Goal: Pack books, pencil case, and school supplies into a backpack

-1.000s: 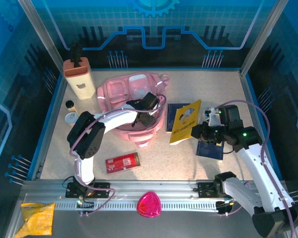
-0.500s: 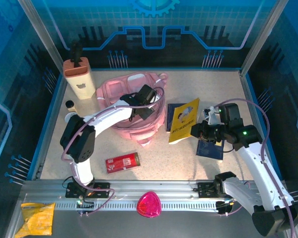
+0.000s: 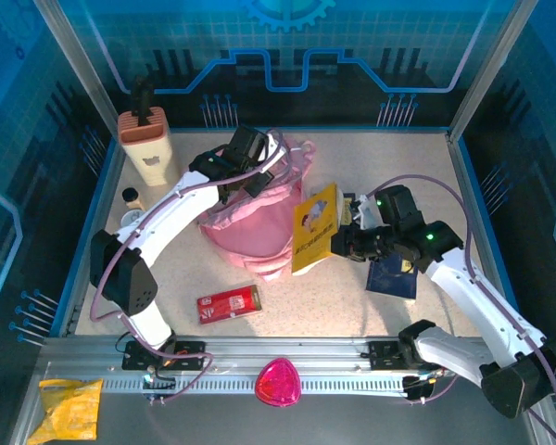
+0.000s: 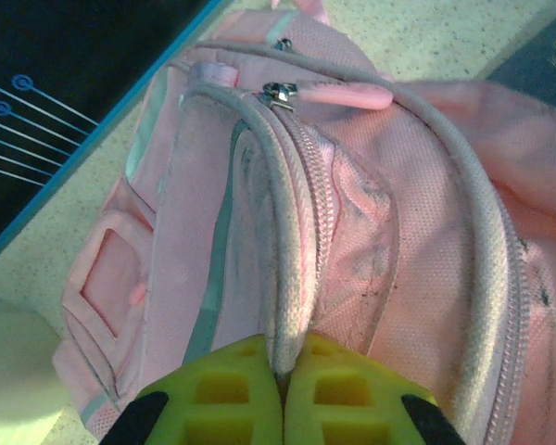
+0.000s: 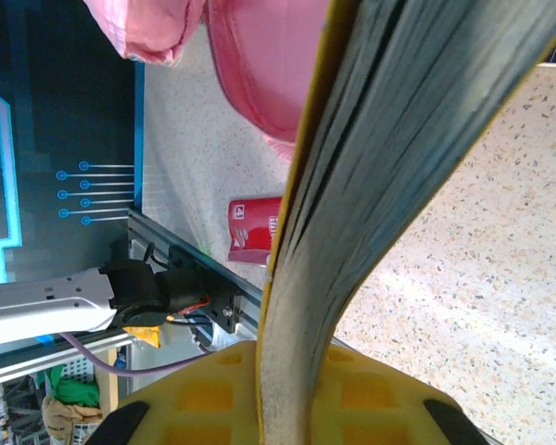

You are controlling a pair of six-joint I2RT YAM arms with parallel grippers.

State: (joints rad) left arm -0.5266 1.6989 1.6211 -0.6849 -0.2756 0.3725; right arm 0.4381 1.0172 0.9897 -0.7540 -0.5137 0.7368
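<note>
**Pink backpack** (image 3: 250, 222), far centre of the speckled tabletop (image 3: 398, 167). You see soft fabric, grey zip tracks, a pink zip pull (image 4: 338, 93) at the top of the opening, and a clear pocket panel (image 4: 111, 278) on one face.

**Left arm** (image 3: 167, 209). It runs from your near-left base with the elbow low and out to the left. The forearm rises far-right, so the wrist sits over the backpack's far edge. Its jaws are together, pinching the piped zip edge (image 4: 283, 232) of the opening.

**Yellow book** (image 3: 315, 227). It has a bright cover with a cartoon figure and stands on edge, tilted, just beside the backpack's right side.

**Right arm** (image 3: 454, 273). It reaches from your near-right base leftward across the middle. Its jaws are clamped on the yellow book, with the grey page block (image 5: 389, 139) running up between them.

**Other items.**
- A dark navy book (image 3: 394, 278) lies flat beneath that forearm.
- The red pencil case (image 3: 229, 302) lies flat near the front rail, just short of the backpack.
- A beige box with black top (image 3: 148, 148) stands at the far left.
</note>
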